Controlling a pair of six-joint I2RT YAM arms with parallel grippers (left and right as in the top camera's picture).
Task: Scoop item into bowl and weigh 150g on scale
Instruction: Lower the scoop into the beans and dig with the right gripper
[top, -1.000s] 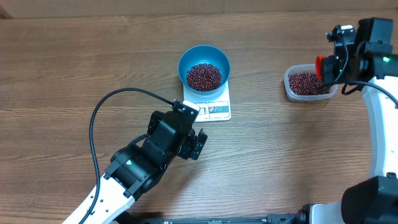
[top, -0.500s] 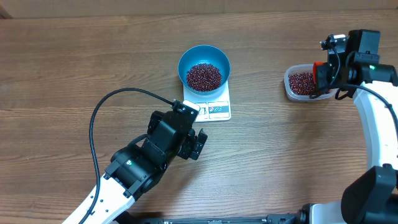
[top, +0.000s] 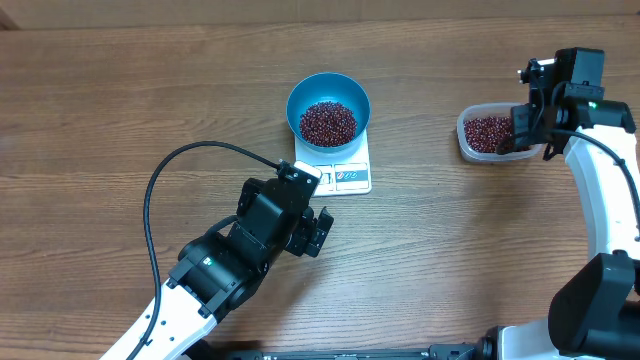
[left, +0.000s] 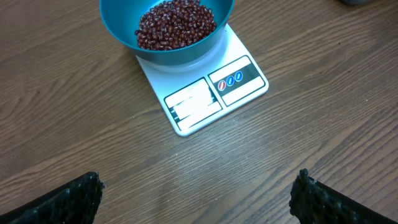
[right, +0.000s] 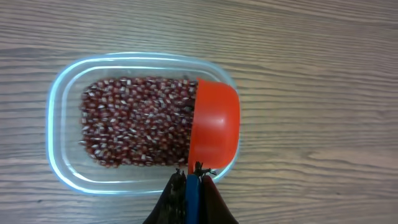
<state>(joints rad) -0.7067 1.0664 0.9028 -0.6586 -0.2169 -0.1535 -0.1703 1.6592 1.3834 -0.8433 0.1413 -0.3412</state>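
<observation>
Brown wood-grain desk (top: 100, 100) fills every view; mid-desk, a blue bowl (top: 295, 108) of maroon beans (top: 328, 122) sits on the white scale (top: 345, 178); left tool (left: 196, 196) hangs released nearby — right tool (right: 189, 193) clenched on an orange scoop (right: 214, 127) over the clear tub (right: 62, 99).

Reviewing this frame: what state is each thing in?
bowl: on the scale, partly filled with beans.
scale: bearing the bowl; display unreadable.
tub: open, holding beans.
scoop: over the tub, gripped by its handle.
left end effector: open, empty.
right end effector: shut on the scoop.
</observation>
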